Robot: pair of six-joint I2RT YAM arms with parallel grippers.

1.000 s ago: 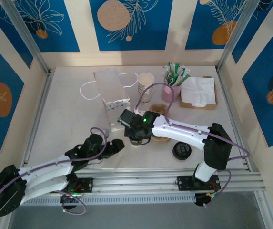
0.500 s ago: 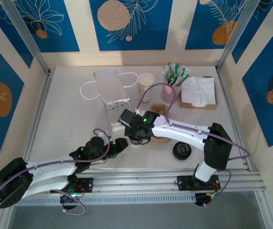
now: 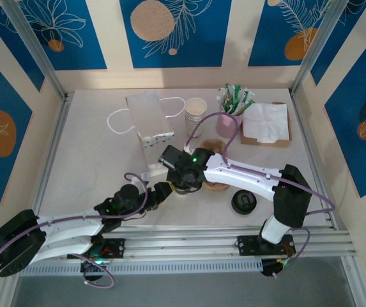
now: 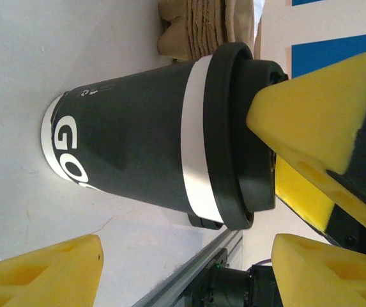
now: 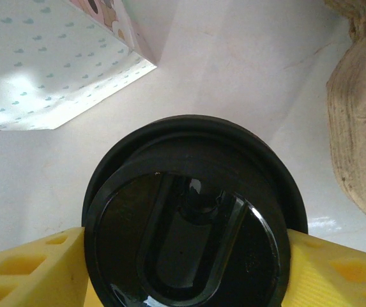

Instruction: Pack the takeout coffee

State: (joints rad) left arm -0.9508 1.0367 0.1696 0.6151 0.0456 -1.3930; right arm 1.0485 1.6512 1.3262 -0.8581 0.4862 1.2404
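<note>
The coffee (image 4: pixel 138 153) is seen upright on the desk (image 3: pixel 93 160), close to the middle of the front edge, dark-walled with a white band under its black lid. The lid is clamped from above by the right fingers (image 5: pixel 23 268), one yellow pad pressed to each side of the rim. The left fingers (image 4: pixel 48 272) are held apart, low over the desk and level with the cup's wall, just beside it on its left and clear of it. The bag (image 3: pixel 149 120) is found behind the coffee, toward the back-left corner, apart from it. Brown carriers (image 5: pixel 361 121) are stacked just beside the cup, on its right. A loose lid is spotted nearer the front-right corner.
</note>
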